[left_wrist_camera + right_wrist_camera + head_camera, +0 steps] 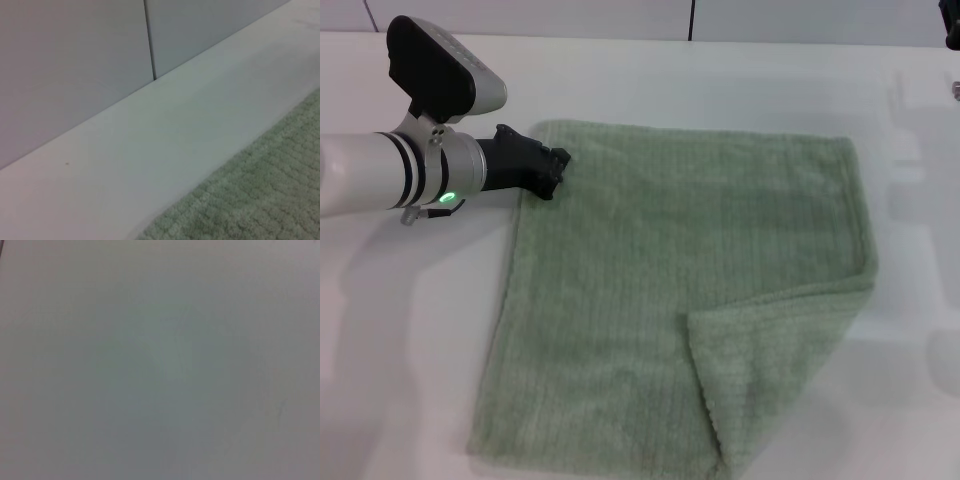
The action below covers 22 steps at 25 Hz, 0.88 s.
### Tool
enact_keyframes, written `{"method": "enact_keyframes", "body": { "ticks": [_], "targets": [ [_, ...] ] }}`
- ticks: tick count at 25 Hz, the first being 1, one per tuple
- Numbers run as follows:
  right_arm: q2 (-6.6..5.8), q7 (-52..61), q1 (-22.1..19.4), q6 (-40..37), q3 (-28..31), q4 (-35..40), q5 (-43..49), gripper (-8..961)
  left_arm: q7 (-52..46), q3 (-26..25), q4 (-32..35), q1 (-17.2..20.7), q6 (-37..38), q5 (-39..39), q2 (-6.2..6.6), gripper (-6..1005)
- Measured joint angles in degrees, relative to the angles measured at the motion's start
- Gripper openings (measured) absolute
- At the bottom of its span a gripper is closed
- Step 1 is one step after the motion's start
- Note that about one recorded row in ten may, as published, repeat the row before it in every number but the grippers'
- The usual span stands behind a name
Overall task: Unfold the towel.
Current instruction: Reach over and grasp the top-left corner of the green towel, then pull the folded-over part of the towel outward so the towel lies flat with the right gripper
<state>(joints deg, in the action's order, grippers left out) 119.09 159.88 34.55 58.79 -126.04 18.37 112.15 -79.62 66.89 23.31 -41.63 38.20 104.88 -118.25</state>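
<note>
The pale green towel (pixel 680 290) lies spread on the white table (pixel 410 340), almost flat. Its near right corner (pixel 760 360) is folded back over the cloth as a triangular flap. My left gripper (pixel 552 170) reaches in from the left, and its black tip rests at the towel's far left corner. The left wrist view shows the towel's edge (pixel 260 200) beside bare table. Only a dark piece of my right arm (pixel 952 30) shows, at the far right edge of the head view; its gripper is out of view. The right wrist view shows nothing but a plain pale surface.
A grey wall with a dark vertical seam (pixel 149 40) runs along the table's far edge. Bare white table surrounds the towel to the left, the far side and the right (pixel 920 250).
</note>
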Motion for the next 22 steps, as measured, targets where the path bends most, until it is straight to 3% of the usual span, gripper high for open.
{"method": "enact_keyframes", "body": {
  "ticks": [11, 21, 22],
  "targets": [
    [-0.14, -0.3, -0.1, -2.7, 0.0, 3.2, 0.0, 672, 0.1, -0.1, 0.0, -0.1, -0.1, 0.1, 0.07, 1],
    [-0.44, -12.1, -0.8, -14.1, 1.1, 14.2, 0.1, 671, 0.2, -0.4, 0.0, -0.2, -0.1, 0.1, 0.18, 1],
    [-0.42, -15.2, -1.8, -17.9, 3.3, 17.8, 0.1, 672, 0.2, -0.5, 0.0, -0.2, -0.1, 0.1, 0.22, 1]
  ]
}}
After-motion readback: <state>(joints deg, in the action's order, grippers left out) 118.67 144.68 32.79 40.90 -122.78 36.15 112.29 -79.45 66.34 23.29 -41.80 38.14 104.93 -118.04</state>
